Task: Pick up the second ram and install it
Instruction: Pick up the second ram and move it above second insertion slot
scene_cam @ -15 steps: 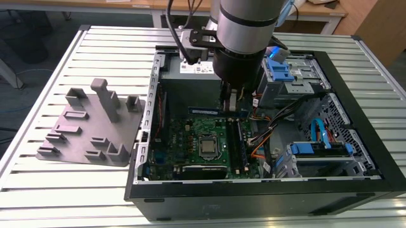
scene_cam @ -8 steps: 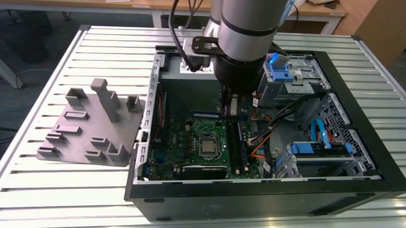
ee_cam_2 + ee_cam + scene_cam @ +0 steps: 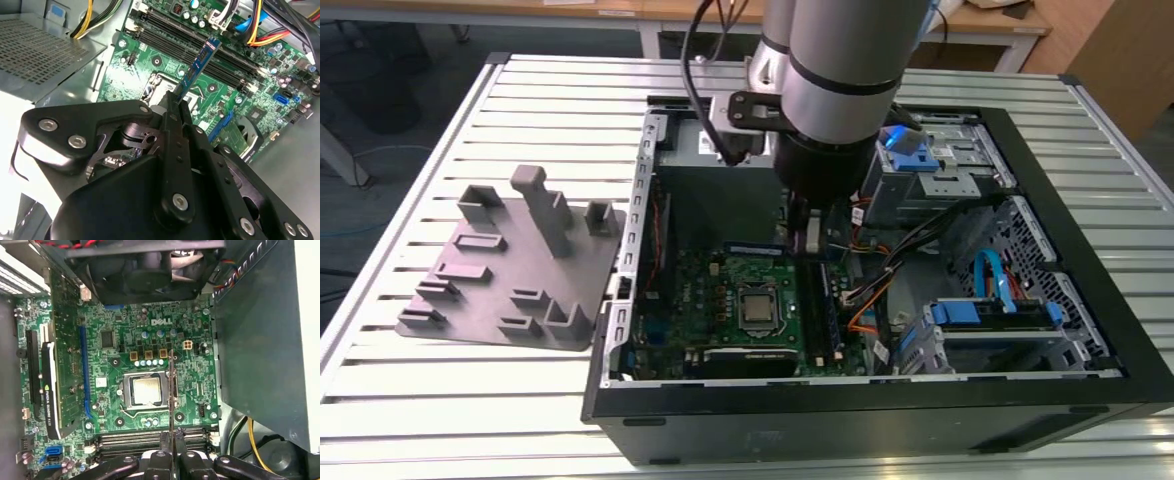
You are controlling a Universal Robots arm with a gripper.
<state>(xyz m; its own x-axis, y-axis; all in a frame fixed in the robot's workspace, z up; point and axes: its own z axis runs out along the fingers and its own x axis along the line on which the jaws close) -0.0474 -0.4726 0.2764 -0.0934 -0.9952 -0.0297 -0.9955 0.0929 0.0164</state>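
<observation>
Gripper [image 3: 178,106] pinched tight on second ram [image 3: 199,69] over motherboard [image 3: 150,340]; exterior view showed grey holder plate [image 3: 494,285] on bench [image 3: 400,400].

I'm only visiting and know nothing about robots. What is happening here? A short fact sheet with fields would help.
tool: shut on the second ram
second ram: held above the motherboard, crosswise to the memory slots, not seated
computer case: open, lying on the slatted table
grey holder plate: on the table, on the exterior view's left of the case
</observation>
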